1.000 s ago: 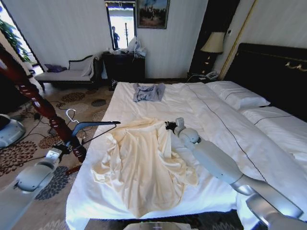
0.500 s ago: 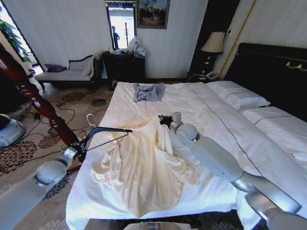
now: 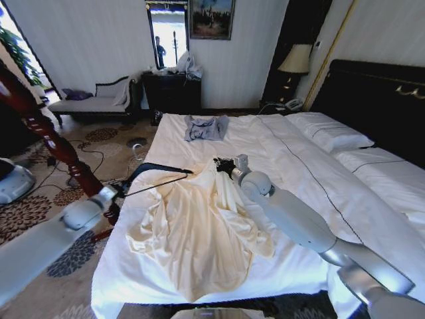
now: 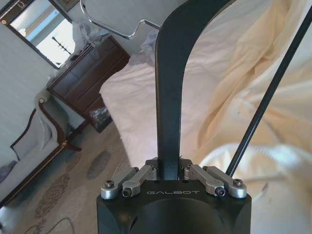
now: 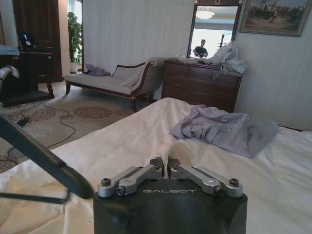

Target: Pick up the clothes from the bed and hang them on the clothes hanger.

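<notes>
Cream clothes (image 3: 199,229) spread wrinkled over the near, left half of the bed (image 3: 312,166), upper end drawn up into a peak and lifted off the white duvet. At that peak, right gripper (image 3: 224,164), fingers pinched together on a fold of the cream fabric; in the right wrist view the same right gripper (image 5: 166,165) with both fingers meeting on a thin pale ridge of cloth. Right arm stretched from the lower right corner across the bed to that spot.

Left gripper (image 3: 114,193) out over the carpet just beside the bed's left edge, fingers clamped on one end of the dark clothes hanger (image 3: 159,171). Hanger held out roughly level toward the raised cloth, far end reaching over the edge of the garment and near the right gripper, silver hook (image 3: 137,147) sticking up behind it. In the left wrist view, left gripper (image 4: 168,168) squeezing the flat dark arm of the clothes hanger (image 4: 171,87), thin lower bar running off beside it over the cream fabric, wire hook (image 4: 114,27) at the far end.

Small grey-blue garment (image 3: 205,127) crumpled near the far end of the bed, well apart from the cream one. Reddish-brown wooden post (image 3: 50,139) slanting beside the left arm
</notes>
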